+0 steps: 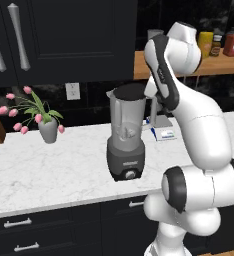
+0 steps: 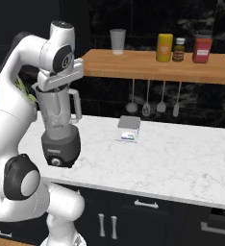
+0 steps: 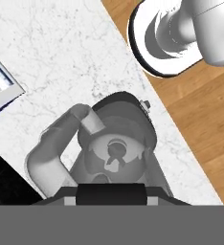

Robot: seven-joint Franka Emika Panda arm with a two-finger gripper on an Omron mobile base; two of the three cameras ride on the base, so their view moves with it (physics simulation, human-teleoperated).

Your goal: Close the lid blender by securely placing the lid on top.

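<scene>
The blender [image 1: 125, 135] stands on the white marble counter [image 1: 49, 170] near its front edge, a translucent grey jar on a dark base with a round knob. The black lid [image 1: 128, 92] is level with the jar's rim, and my gripper [image 1: 145, 95] is shut on it from the right. Whether the lid rests on the rim or hangs just above it, I cannot tell. In the hand view I look straight down into the jar [image 3: 115, 143], with its blades showing, and the lid [image 3: 111, 194] is a black band at the bottom. In the right base view my hand [image 2: 60, 79] covers the jar's top.
A vase of pink tulips [image 1: 48, 129] stands left of the blender. A small scale [image 2: 128, 129] lies behind it to the right. Utensils [image 2: 153, 103] hang under a wooden shelf [image 2: 133, 65] holding a cup [image 2: 118, 42] and jars [image 2: 181, 48].
</scene>
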